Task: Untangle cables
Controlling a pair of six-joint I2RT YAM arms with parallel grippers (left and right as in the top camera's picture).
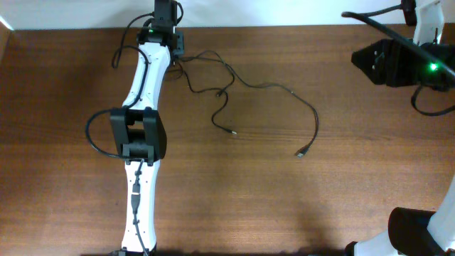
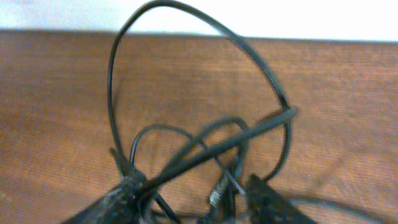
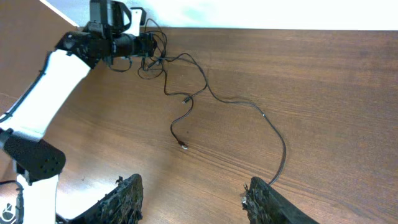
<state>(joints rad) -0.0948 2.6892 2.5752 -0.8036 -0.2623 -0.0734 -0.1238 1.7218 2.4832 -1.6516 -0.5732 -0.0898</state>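
Near the table's far edge, the left two-finger gripper (image 2: 193, 186) hangs low over a bunch of thin black flexible cables (image 2: 205, 152). Seen from above, this knot lies at 11 o'clock on the brown wood-grain table (image 1: 284, 206). Two loose tails run out toward 4 o'clock and end in small plugs (image 1: 301, 153) near the middle.

We judge that the step in hand is to take a fresh hold. To do it well, we should close on one outer strand, not the whole bunch, and draw it slowly toward the bare wood at 4 o'clock.

That left claw stands about half parted and released. Cords lie between its jaws and one stiff cord leans on the left-hand finger (image 2: 127, 190), but nothing is pinched. The right two-finger gripper (image 3: 193, 185), up at 2 o'clock, is equally parted, empty and touching nothing.
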